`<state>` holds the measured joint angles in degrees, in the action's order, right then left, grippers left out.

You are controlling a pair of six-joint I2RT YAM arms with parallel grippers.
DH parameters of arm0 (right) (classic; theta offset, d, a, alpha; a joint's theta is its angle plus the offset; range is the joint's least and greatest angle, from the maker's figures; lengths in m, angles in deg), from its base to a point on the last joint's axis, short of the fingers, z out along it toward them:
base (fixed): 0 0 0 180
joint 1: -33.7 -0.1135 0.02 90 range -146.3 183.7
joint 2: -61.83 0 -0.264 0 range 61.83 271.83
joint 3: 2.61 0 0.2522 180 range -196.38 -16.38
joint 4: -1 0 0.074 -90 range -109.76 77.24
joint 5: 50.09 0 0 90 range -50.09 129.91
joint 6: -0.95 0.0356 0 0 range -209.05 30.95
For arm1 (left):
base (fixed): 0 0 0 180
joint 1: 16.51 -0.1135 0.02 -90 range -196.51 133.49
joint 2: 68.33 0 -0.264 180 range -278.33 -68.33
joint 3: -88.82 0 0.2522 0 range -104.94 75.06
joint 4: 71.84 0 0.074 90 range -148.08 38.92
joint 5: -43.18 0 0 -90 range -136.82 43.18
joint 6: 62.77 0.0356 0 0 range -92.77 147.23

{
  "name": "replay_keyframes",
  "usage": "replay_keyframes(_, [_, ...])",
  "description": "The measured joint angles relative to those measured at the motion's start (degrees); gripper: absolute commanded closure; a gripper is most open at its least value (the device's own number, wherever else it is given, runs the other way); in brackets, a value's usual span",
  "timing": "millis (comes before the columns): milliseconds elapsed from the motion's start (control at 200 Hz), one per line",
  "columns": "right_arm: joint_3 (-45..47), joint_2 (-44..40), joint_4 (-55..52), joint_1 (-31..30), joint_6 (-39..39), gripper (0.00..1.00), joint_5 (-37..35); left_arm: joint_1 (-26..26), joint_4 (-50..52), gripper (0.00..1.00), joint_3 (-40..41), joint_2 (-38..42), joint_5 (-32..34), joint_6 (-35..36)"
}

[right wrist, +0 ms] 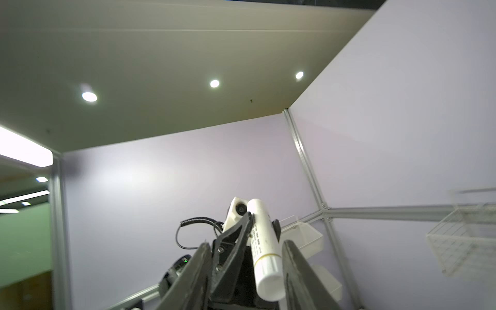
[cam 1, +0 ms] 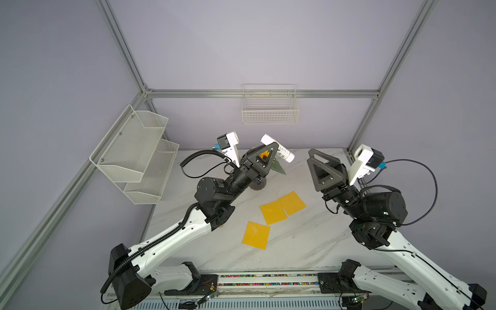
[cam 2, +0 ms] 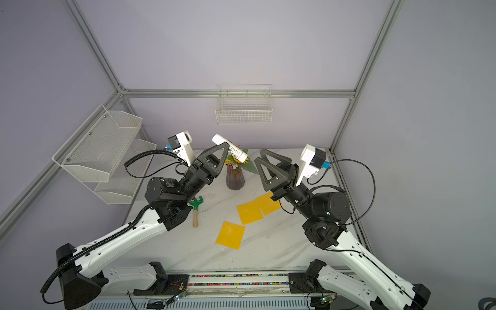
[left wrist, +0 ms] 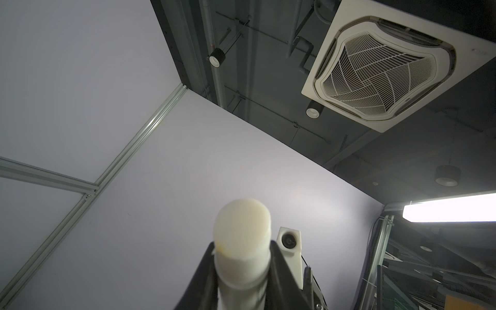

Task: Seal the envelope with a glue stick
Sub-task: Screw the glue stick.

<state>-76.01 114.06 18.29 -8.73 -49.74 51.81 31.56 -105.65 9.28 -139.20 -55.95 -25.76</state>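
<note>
My left gripper (cam 1: pixel 272 149) (cam 2: pixel 225 149) (left wrist: pixel 241 244) is raised above the back of the table and is shut on the glue stick (cam 1: pixel 284 154) (cam 2: pixel 237 154) (left wrist: pixel 241 230) (right wrist: pixel 264 241), a white cylinder with a printed label. It grips the stick nearer its uncapped end, slanted. My right gripper (cam 1: pixel 311 157) (cam 2: pixel 261 156) (right wrist: pixel 247 243) is open and faces the stick's capped end from a short distance, without touching it. Yellow envelopes lie flat on the marble table. Two of them (cam 1: pixel 273 212) (cam 1: pixel 291 202) touch each other, and a third (cam 1: pixel 256 234) lies nearer the front.
A purple vase (cam 2: pixel 235 179) with a sunflower stands under the raised stick. A green toy rake (cam 2: pixel 196 209) lies by the left arm. A white mesh shelf (cam 1: pixel 134 155) hangs on the left wall. A wire basket (cam 1: pixel 269 110) hangs on the back wall.
</note>
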Motion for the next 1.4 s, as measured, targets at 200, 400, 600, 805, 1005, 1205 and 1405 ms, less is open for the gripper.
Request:
replay_keyframes(200, [-1.18, 5.14, 1.42, 0.24, 24.09, 0.48, 2.67, -0.11, -0.31, 1.0, 0.0, -1.03, -0.09, -0.48])
replay_keyframes(400, [-1.14, 4.98, 0.92, 0.28, 31.17, 0.49, 3.28, 0.02, -1.31, 1.0, -0.74, -1.16, -0.76, -0.98])
replay_keyframes(600, [0.07, 3.8, 0.61, 0.28, 32.81, 0.49, 3.41, 0.07, -1.31, 1.0, -0.81, -1.11, -0.87, -0.98])
replay_keyframes(805, [0.07, 6.75, 3.02, 0.26, 35.56, 0.55, 6.91, 0.04, -1.18, 1.0, -0.81, -1.14, -0.66, -0.94])
replay_keyframes(1005, [1.11, 8.02, 5.73, 0.26, 37.86, 0.56, 8.35, 0.04, -0.85, 1.0, -0.9, -1.14, -0.52, -0.79])
replay_keyframes(1205, [2.71, 7.65, 7.78, 0.26, 38.95, 0.61, 8.33, 0.04, -0.5, 1.0, -0.9, -1.14, -0.31, 0.07])
replay_keyframes(1405, [2.95, 7.78, 9.38, 0.26, 39.41, 0.59, 8.28, 0.04, -0.39, 1.0, -0.9, -1.14, -0.17, 0.09])
